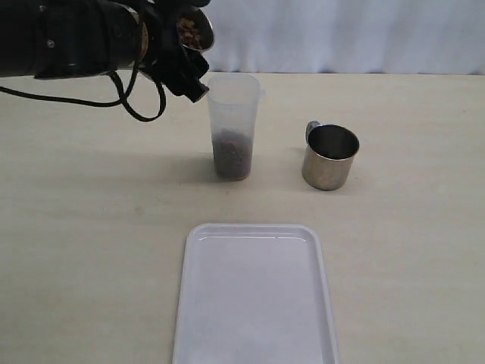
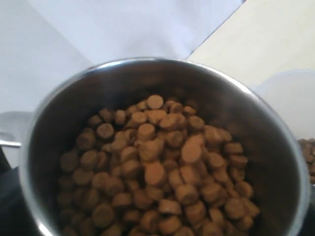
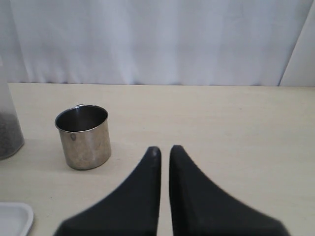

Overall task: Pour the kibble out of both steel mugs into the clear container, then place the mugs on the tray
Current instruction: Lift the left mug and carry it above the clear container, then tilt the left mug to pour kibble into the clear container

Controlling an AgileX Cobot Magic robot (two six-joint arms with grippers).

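Two steel mugs on the go, so I'll take it camera by camera.

Exterior camera: the left gripper (image 1: 186, 57) is clamped round the tilted mug (image 1: 195, 29) and holds it in the air, off the bench (image 1: 91, 227). The mug's mouth leans toward the camera, so I can see kibble (image 1: 191, 32) inside. It hangs above the clear container (image 1: 233, 121), a bit toward the bench's left edge. One black finger overlaps the container's rim, and I can't tell if it touches. The container stands upright about mid-bench, nearer the far edge, with a layer of kibble in its bottom. The second mug (image 1: 330, 157) stands upright beside it toward the right edge, clearly apart, with its handle pointing to the far edge. The tray (image 1: 254, 303) lies flat at the near edge, centred, with its long side running away from me.

Left wrist camera: the tilted mug (image 2: 266, 137) fills nearly the whole picture with kibble (image 2: 157, 172) heaped inside. The clear container (image 2: 290, 93) shows as a blur behind its rim.

Right wrist camera: the right gripper (image 3: 165, 153) has its fingers pinched to a thin slit and holds nothing, high over the bench. The second mug (image 3: 83, 137) is ahead of it showing bare steel inside. The clear container (image 3: 9, 128) is left of the mug, and a corner of the tray (image 3: 14, 216) peeks in.
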